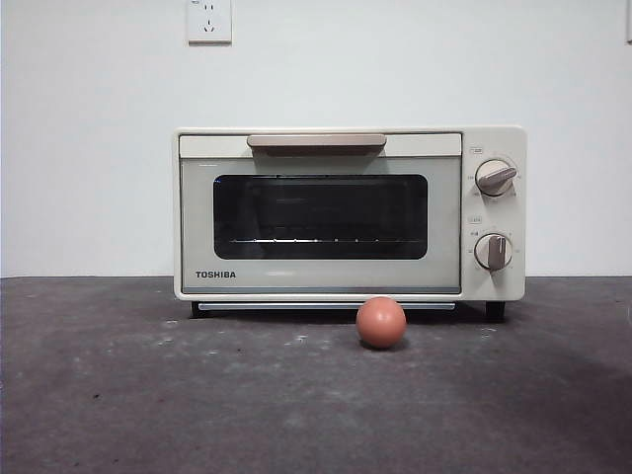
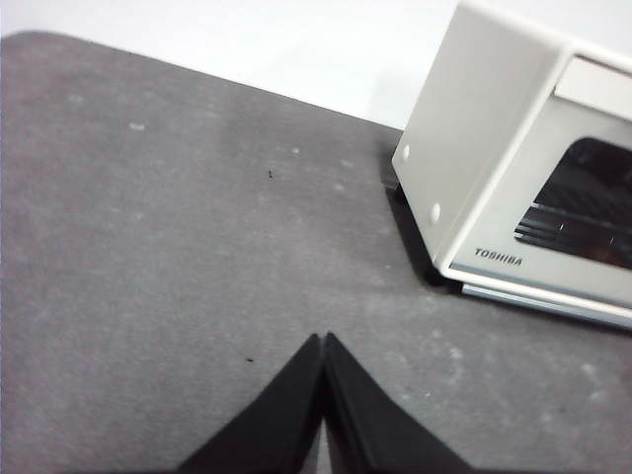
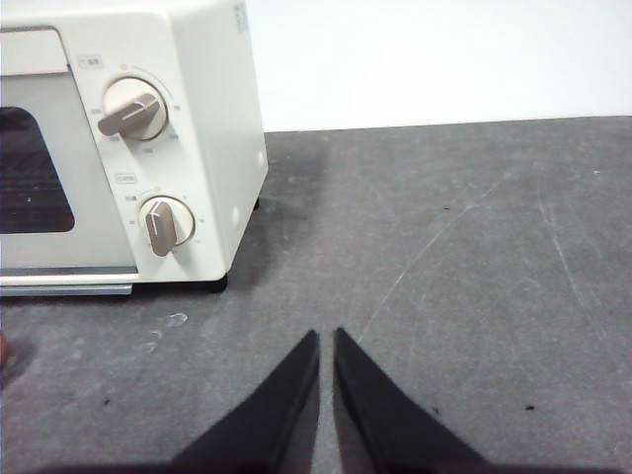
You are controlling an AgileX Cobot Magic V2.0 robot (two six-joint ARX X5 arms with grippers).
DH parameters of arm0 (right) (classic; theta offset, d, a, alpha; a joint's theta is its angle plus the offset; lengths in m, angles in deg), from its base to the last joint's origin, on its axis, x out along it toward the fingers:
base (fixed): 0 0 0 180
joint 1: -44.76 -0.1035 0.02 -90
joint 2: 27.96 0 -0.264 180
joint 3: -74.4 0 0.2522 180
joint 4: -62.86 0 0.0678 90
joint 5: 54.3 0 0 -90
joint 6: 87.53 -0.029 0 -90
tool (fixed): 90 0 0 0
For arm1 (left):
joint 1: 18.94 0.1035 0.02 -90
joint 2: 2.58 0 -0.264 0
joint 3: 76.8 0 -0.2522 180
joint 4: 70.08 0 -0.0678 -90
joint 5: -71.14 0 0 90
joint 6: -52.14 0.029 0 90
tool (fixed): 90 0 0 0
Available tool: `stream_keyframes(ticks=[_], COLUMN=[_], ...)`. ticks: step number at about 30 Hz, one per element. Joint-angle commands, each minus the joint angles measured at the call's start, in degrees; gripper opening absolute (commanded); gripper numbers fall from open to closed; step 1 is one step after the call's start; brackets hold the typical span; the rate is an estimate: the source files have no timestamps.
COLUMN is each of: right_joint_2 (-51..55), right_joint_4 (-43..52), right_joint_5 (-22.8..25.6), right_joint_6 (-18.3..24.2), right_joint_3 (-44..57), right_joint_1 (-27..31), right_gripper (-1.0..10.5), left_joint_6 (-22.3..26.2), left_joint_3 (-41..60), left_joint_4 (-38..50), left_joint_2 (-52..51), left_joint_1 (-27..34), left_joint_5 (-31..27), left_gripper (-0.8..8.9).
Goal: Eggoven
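A cream TOSHIBA toaster oven (image 1: 348, 212) stands at the middle back of the table, its door shut, with a dark glass window and two knobs (image 1: 494, 178) on its right side. A small reddish-brown egg (image 1: 381, 322) lies on the table just in front of the oven, right of its middle. My left gripper (image 2: 324, 339) is shut and empty, over bare table off the oven's left side (image 2: 523, 197). My right gripper (image 3: 327, 336) is shut and empty, over bare table off the oven's knob side (image 3: 148, 158). A sliver of the egg (image 3: 3, 351) shows at that view's edge. Neither arm shows in the front view.
The dark grey table top (image 1: 148, 395) is speckled and worn. A white wall with a socket (image 1: 208, 20) rises behind the oven.
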Motion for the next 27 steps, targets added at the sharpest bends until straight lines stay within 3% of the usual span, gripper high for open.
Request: stream_keyframes(ticks=[1, 6, 9, 13, 20, 27], right_joint_2=[0.04, 0.04, -0.02, -0.87, -9.49, -21.18], right_joint_4=[1.62, 3.15, 0.31, -5.16, -15.37, -27.98], right_joint_5=[0.22, -0.48, -1.77, -2.51, -9.68, -22.75], right_joint_6=[-0.87, -8.33, -12.24, -14.47, -14.23, -5.77], right_joint_3=[0.17, -0.98, -4.04, -10.23, -23.61, -35.71], right_joint_1=[0.02, 0.02, 0.02, 0.0, -0.79, -2.99], right_gripper=[0.0, 0.0, 0.0, 0.0, 0.0, 0.0], left_joint_6=[-5.46, -10.34, -10.43, -10.38, -7.56, 2.12], left_joint_3=[1.51, 0.33, -2.51, -7.67, -17.88, -29.33], left_joint_4=[0.59, 0.0, -1.64, -5.22, -10.16, -20.41], left_joint_2=[-0.02, -0.02, 0.04, 1.2, 9.51, 21.77], left_joint_1=[0.15, 0.15, 0.15, 0.15, 0.09, -0.09], left_joint_5=[0.11, 1.42, 4.26, 5.95, 12.66, 21.84], left_gripper=[0.07, 0.07, 0.07, 0.07, 0.07, 0.07])
